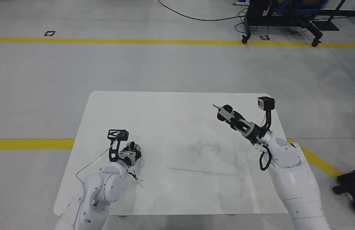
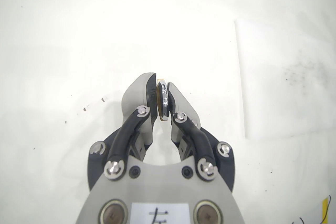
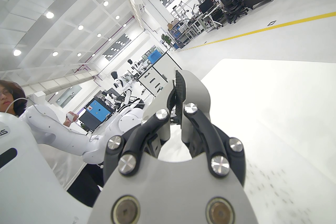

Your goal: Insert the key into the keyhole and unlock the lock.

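Left tool: over the near left part of the white bench. The pads are closed on both flat faces of a small brass lock with a chrome shackle, held edge-on.

Right tool: over the bench's right side, angled upward. The fingers are drawn almost together, pinching a thin metal sliver, apparently the key, whose tip juts past the fingertips.

Sheet: thin, white and smudged, flat on the bench between the two tools.

Lock and key: well apart.
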